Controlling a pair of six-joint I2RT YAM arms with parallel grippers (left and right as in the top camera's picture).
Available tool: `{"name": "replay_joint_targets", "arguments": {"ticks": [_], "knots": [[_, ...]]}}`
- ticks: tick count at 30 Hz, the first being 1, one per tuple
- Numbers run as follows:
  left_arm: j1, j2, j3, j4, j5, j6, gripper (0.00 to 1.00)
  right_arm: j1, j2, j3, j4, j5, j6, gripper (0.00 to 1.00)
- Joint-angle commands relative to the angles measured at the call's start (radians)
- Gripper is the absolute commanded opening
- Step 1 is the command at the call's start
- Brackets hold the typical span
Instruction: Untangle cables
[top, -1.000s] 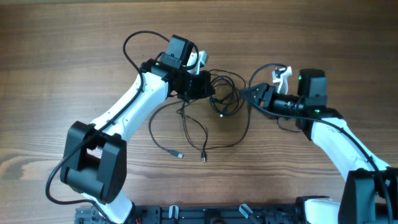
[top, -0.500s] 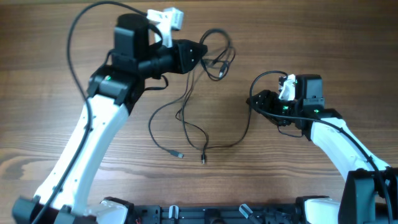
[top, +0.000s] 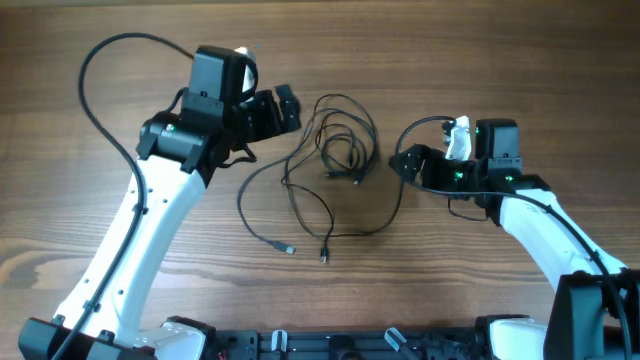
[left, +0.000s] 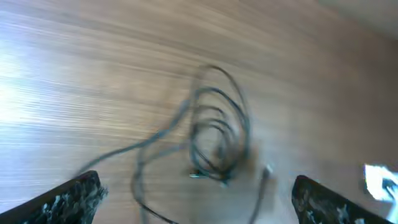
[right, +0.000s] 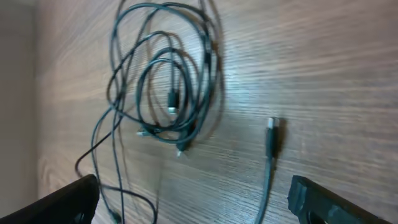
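Cables (top: 338, 150) loose between left tool (top: 290, 108) and right tool (top: 404, 165)

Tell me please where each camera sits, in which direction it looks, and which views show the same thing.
Overhead: above the table, looking straight down; both arms, left gripper and right gripper show.
Left wrist: on the left arm, looking down at the cables; its two fingers show, blurred.
Right wrist: on the right arm, facing the cables; its two fingers show.
Shared: all three show the coiled bunch.
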Motion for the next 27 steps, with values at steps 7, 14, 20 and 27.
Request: {"name": "replay_joint_targets", "arguments": {"ticks": [7,14,20,27], "knots": [[0.009,0.006,0.000,-0.074,-0.507,-0.267,1.00,0.068,-0.035,0.253,-0.083,-0.004,-0.056,0.89],[0.093,0.006,0.000,-0.070,-0.541,-0.267,1.00,0.298,0.008,0.283,-0.040,0.289,-0.238,0.80],[0.138,0.006,0.000,-0.078,-0.514,-0.267,1.00,0.467,0.200,0.307,0.074,0.446,-0.311,0.79],[0.138,0.006,0.000,-0.106,-0.462,-0.267,1.00,0.524,0.409,0.435,0.076,0.517,-0.367,0.63]]}}
